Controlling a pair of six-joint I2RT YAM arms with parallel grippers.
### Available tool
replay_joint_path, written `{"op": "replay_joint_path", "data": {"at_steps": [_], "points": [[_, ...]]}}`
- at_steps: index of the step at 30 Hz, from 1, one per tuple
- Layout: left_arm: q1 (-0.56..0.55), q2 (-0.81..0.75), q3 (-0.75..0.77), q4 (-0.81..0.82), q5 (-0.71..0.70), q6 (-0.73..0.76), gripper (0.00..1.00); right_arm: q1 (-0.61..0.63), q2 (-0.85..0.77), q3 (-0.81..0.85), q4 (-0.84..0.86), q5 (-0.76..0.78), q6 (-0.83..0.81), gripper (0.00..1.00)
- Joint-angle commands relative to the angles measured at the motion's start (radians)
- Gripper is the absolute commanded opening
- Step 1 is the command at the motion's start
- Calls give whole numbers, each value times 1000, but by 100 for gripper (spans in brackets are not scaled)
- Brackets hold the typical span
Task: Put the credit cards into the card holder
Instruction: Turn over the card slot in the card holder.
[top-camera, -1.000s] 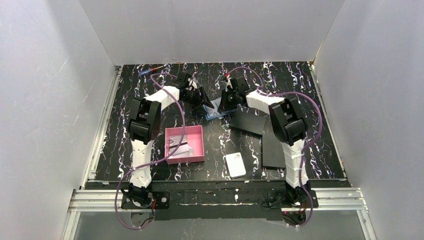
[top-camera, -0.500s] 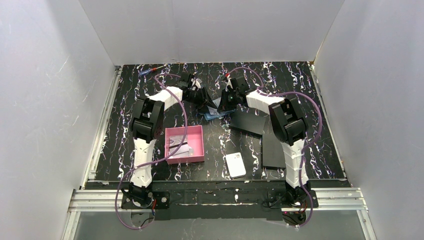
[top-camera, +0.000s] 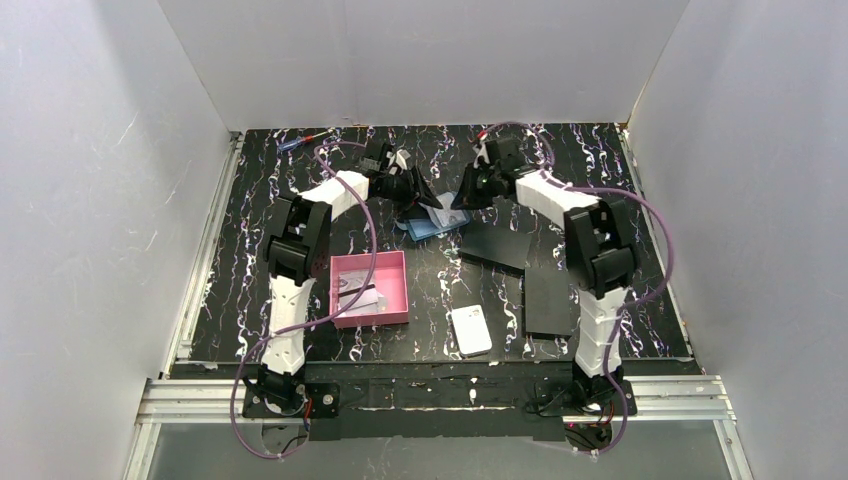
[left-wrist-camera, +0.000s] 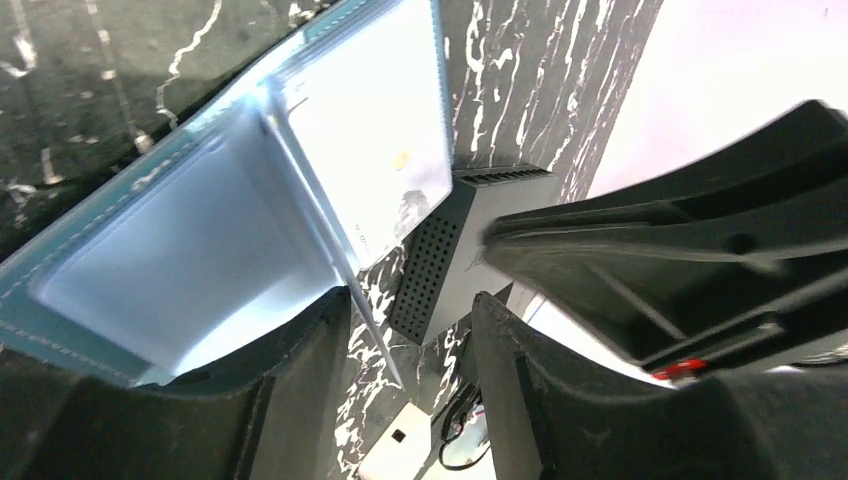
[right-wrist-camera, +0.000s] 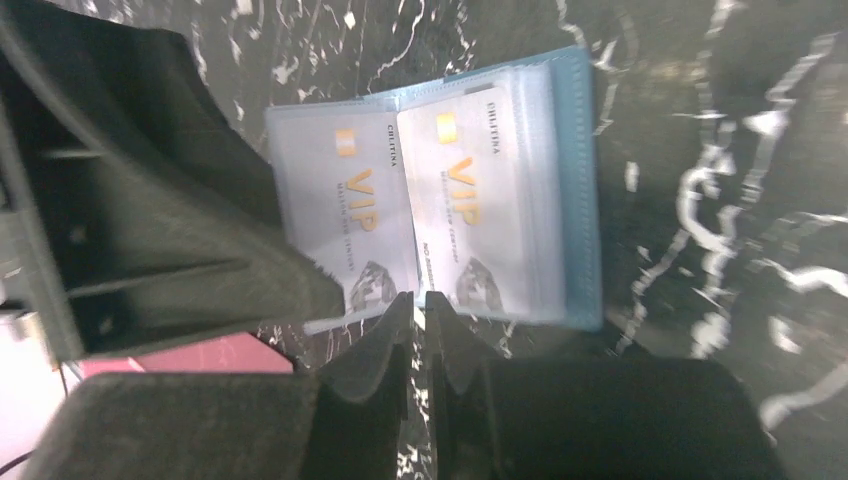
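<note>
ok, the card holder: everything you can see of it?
The card holder is a teal-blue fold-over wallet with stitched edges, lying open on the black marbled table between the left tool and the right tool. Its clear sleeves hold two pale VIP cards side by side. A sleeve's edge runs between the left tool's open fingers.

We log our left arm (top-camera: 335, 190) and right arm (top-camera: 545, 192) stretched far forward, converging — left pincer (left-wrist-camera: 410, 310) jaws apart, right pincer (right-wrist-camera: 418, 300) parted a slit.

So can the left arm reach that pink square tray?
Probably yes: the pink square tray lies close beside that arm, open on top, though the left gripper is busy at the teal-blue wallet.
</note>
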Motion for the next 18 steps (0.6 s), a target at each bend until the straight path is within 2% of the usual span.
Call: {"op": "replay_joint_path", "data": {"at_steps": [1,5,13,18], "points": [[-26,12,64,19,30,-7,47,-73,-144,-41,-52,37,-44,18],[-43,42,111,25,36,-18,50,-115,-212,-83,-114,68,-113,20],[-63,172,221,45,75,-75,51,-123,-357,-156,-181,109,-185,25],[-63,170,303,-7,91,-60,52,-123,-416,-190,-215,86,-246,36]]}}
